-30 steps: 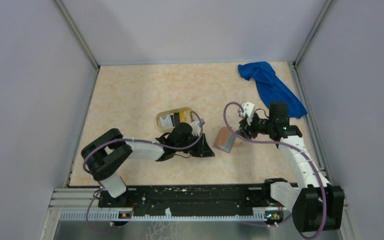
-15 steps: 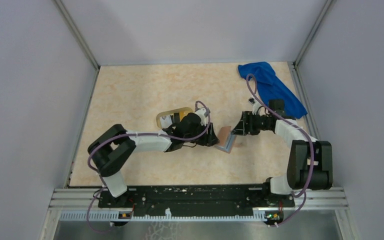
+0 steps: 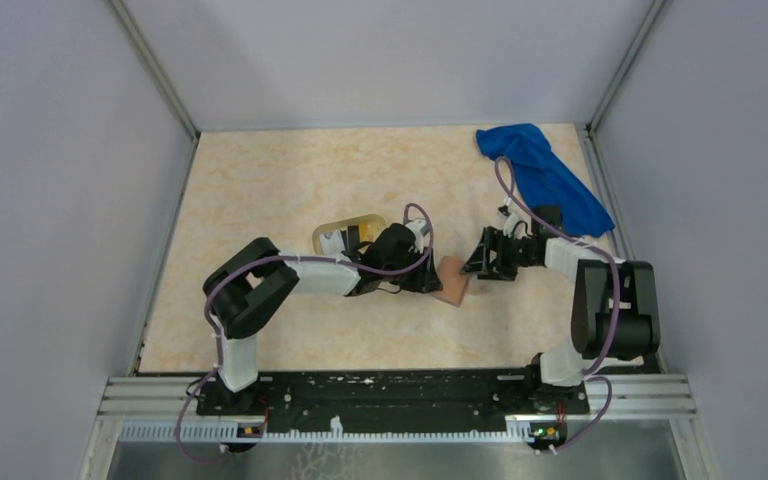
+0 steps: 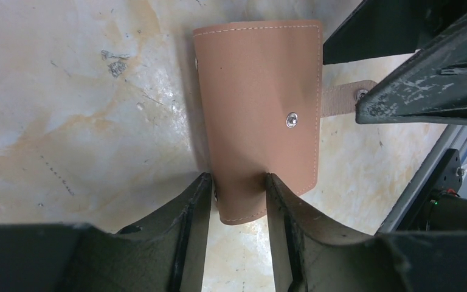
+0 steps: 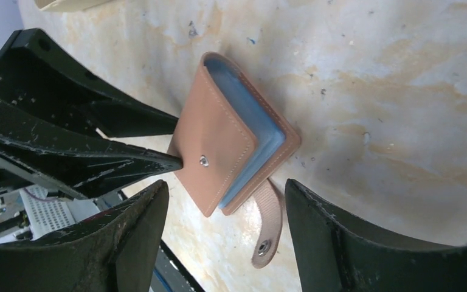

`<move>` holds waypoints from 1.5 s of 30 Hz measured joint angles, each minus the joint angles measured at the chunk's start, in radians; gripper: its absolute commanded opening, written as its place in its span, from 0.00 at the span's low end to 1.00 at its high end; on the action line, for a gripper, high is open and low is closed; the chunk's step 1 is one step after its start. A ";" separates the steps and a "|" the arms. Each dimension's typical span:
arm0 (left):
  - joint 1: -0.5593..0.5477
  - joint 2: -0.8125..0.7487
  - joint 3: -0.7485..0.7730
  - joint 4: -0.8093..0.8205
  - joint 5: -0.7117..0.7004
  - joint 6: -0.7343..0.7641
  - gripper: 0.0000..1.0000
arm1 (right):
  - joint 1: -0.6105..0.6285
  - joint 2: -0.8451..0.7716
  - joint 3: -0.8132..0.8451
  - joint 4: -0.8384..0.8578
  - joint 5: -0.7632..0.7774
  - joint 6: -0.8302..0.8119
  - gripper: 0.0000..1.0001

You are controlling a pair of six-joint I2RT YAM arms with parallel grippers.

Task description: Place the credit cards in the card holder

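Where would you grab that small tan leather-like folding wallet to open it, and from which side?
Probably by the top flap at its open edge, coming from the right arm's side. The tan leather-like wallet lies flat and folded, but that flap gapes slightly over the grey-blue slots, and its snap strap lies undone, leaving a lip for a finger.
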 measured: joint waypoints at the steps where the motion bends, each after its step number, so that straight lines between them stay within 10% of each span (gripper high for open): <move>1: 0.000 0.001 0.000 0.001 0.004 -0.006 0.42 | 0.000 0.000 -0.001 0.000 0.009 0.006 0.70; 26: -0.064 -0.063 -0.211 0.241 -0.010 -0.190 0.43 | 0.237 0.276 0.296 -0.114 0.066 -0.163 0.56; 36: -0.064 -0.198 -0.272 0.170 -0.068 -0.110 0.44 | 0.235 -0.031 0.294 -0.211 0.170 -0.433 0.67; 45: -0.053 -0.199 -0.109 0.025 -0.125 0.125 0.21 | 0.130 -0.147 0.270 -0.277 0.101 -0.612 0.65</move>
